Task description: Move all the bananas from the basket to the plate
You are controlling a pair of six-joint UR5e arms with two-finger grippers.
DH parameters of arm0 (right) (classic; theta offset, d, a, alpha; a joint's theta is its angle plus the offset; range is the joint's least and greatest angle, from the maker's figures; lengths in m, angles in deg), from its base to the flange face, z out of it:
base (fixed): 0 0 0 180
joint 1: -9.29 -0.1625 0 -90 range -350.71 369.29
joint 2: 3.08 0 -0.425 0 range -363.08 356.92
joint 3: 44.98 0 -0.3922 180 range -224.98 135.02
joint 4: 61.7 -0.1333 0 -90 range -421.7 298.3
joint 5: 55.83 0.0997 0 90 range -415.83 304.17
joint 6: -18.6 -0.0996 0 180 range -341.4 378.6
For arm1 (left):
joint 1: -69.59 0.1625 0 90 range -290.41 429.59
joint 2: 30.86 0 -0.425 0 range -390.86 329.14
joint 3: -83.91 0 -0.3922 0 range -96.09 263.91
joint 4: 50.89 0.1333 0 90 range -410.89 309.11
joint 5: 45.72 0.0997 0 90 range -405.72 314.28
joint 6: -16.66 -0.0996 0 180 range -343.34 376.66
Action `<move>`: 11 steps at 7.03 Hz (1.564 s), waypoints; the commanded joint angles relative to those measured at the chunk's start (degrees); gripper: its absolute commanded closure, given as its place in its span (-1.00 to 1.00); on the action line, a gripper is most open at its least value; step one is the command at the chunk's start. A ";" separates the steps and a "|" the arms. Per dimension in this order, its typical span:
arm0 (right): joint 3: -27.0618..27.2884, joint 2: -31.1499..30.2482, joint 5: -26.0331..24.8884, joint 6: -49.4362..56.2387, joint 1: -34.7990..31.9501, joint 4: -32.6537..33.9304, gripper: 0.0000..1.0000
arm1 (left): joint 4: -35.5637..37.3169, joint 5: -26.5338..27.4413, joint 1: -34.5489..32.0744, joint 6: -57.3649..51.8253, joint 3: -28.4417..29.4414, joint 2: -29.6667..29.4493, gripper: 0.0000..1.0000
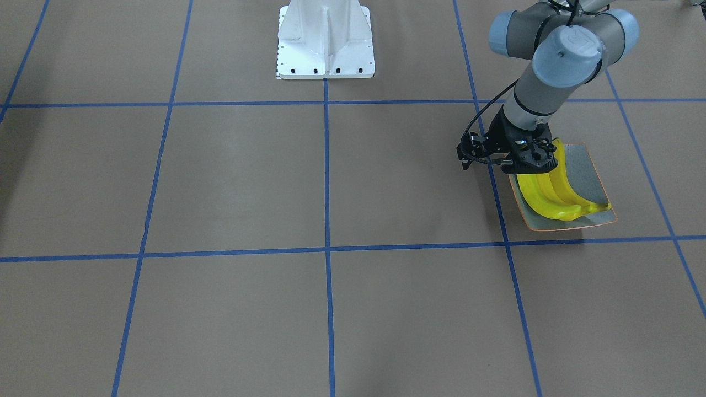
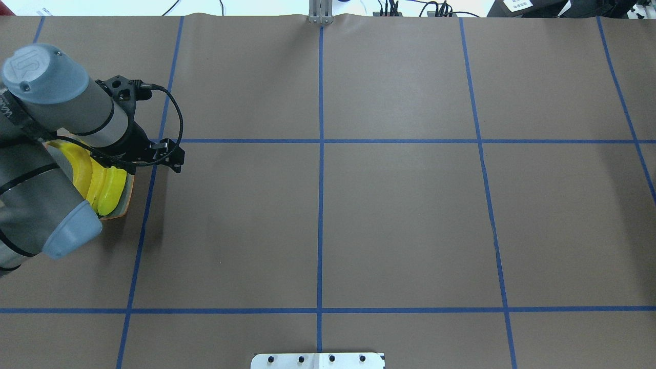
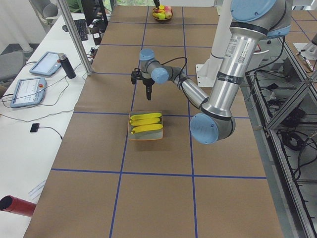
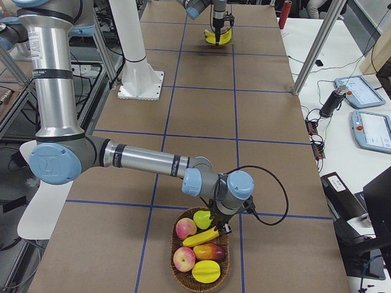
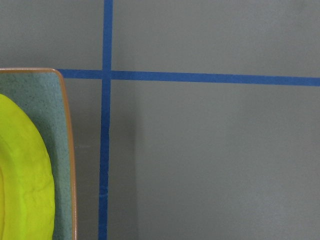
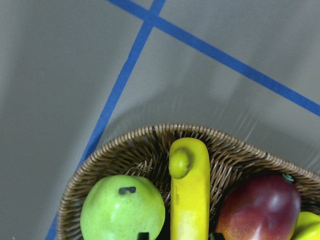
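Three yellow bananas (image 1: 551, 193) lie side by side on the grey-green plate (image 1: 587, 176) with its orange rim. My left gripper (image 1: 532, 157) hangs well above the bare table beside the plate, looks open and holds nothing. The left wrist view shows only the plate's corner (image 5: 57, 125) and one banana's edge (image 5: 20, 180). One more banana (image 6: 190, 190) lies in the wicker basket (image 6: 150, 137). My right gripper (image 4: 219, 224) is low over that banana, open, with a dark fingertip (image 6: 143, 235) on each side of it.
The basket (image 4: 173, 273) also holds a green pear (image 6: 122, 207), a red mango (image 6: 260, 207), apples (image 4: 185, 229) and another yellow fruit (image 4: 206, 271). The white robot base (image 1: 325, 41) stands mid-table. Tablets (image 3: 27, 91) and a metal pole (image 3: 74, 34) border the table.
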State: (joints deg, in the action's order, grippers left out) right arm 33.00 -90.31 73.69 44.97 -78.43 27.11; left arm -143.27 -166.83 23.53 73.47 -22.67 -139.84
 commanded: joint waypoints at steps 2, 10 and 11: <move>-7.62 -2.69 1.00 -7.13 -0.53 -19.39 -0.03 | -0.09 0.00 0.70 1.02 0.05 -0.09 -1.00; -7.84 -1.63 3.90 -8.09 2.36 -22.96 -0.10 | -0.09 0.00 1.06 0.94 0.40 -0.09 -1.00; -8.01 -1.37 3.46 -8.09 2.98 -22.97 -0.09 | -0.17 0.00 1.06 0.94 0.58 -0.09 -1.00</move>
State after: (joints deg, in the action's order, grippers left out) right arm 25.23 -91.94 77.60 36.88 -76.35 4.76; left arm -143.38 -166.83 24.57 74.43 -22.26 -139.93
